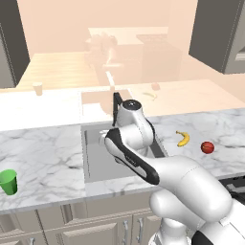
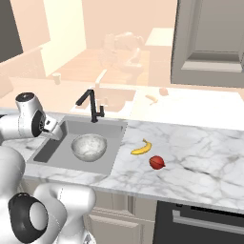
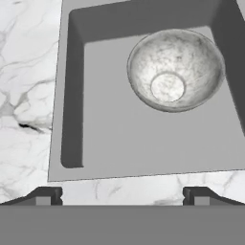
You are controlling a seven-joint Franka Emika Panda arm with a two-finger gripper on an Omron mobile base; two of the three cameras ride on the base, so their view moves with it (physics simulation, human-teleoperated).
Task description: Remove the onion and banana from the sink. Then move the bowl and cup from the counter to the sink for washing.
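Note:
The grey-white speckled bowl point(image 3: 174, 69) point(image 2: 89, 147) sits upright inside the grey sink point(image 3: 119, 139) point(image 2: 52, 147) point(image 1: 98, 162), toward its right half in the right base view. My gripper point(image 3: 123, 196) hovers above the sink's edge, open wide with nothing between its fingertips point(image 3: 48, 195), well clear of the bowl. The yellow banana point(image 2: 141, 148) point(image 1: 183, 139) and the red onion point(image 2: 157, 162) point(image 1: 207, 147) lie on the marble counter point(image 2: 200, 157) right of the sink. The green cup point(image 1: 8, 182) stands upright on the counter far left of the sink, near the front edge.
A black faucet point(image 2: 91, 106) rises behind the sink. My own arm point(image 1: 139, 162) crosses over the basin in the left base view and hides the bowl there. A dark appliance front point(image 2: 200, 219) sits below the counter at the right.

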